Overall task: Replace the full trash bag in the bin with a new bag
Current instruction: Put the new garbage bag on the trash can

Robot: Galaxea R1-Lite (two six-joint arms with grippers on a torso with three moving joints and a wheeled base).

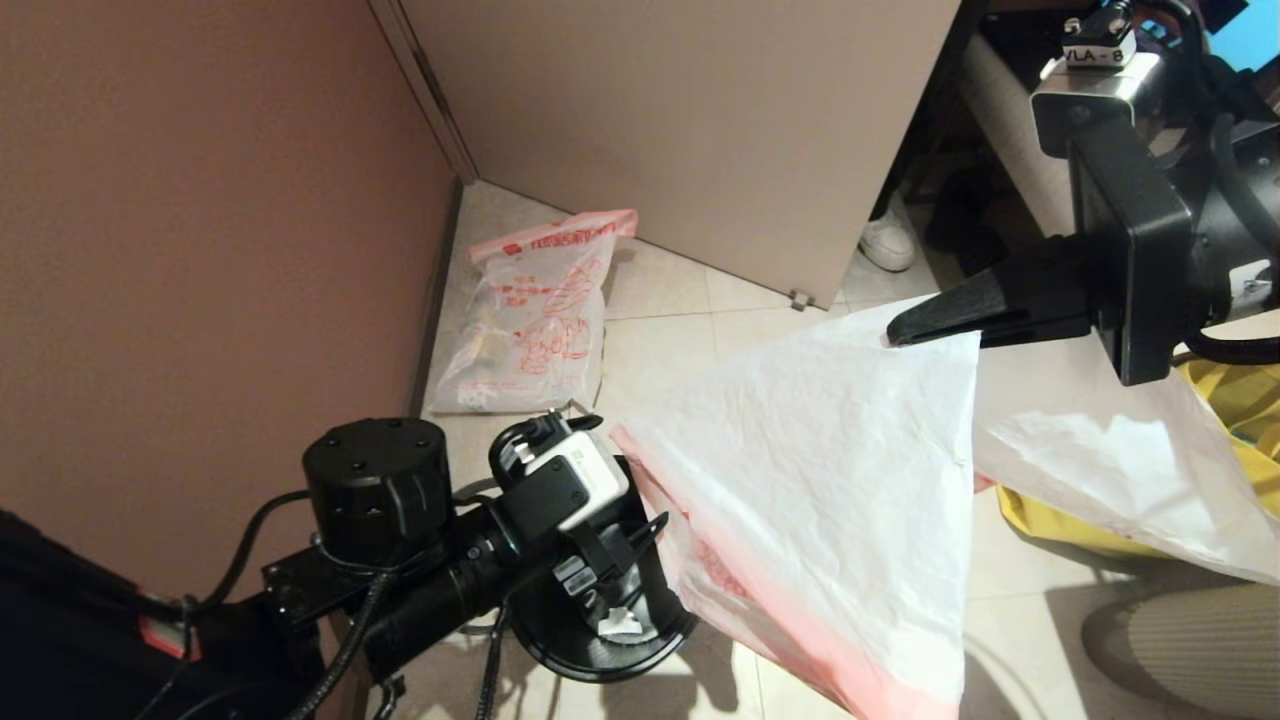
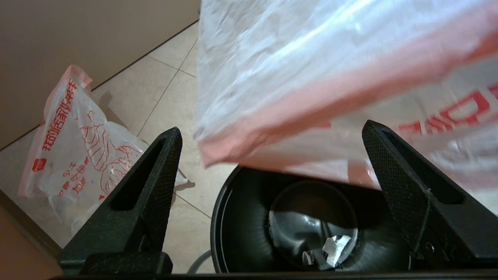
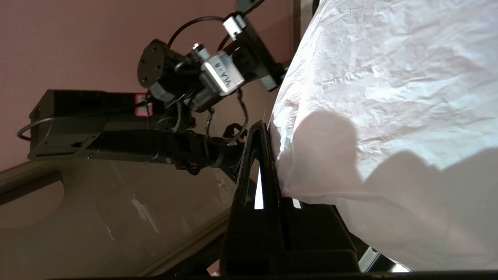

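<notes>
My right gripper (image 1: 895, 332) is raised at the right and shut on a corner of the new bag (image 1: 830, 480). The crinkly whitish bag hangs from it, its pink band lowest. My left gripper (image 2: 271, 126) is open above the black bin (image 2: 241, 217), and the bag's pink edge (image 2: 295, 112) hangs between its spread fingers without being pinched. The bin (image 1: 600, 650) shows under the left wrist, with a white paper scrap (image 2: 336, 247) at its bottom. The full trash bag (image 1: 530, 320), printed in red, leans in the corner against the brown wall.
The brown wall (image 1: 200, 250) stands close on the left and a beige partition (image 1: 680, 130) behind. A yellow bag (image 1: 1235, 400) lies on the floor at the right. A white shoe (image 1: 888, 240) shows past the partition. A grey arc (image 2: 200, 263) lies beside the bin.
</notes>
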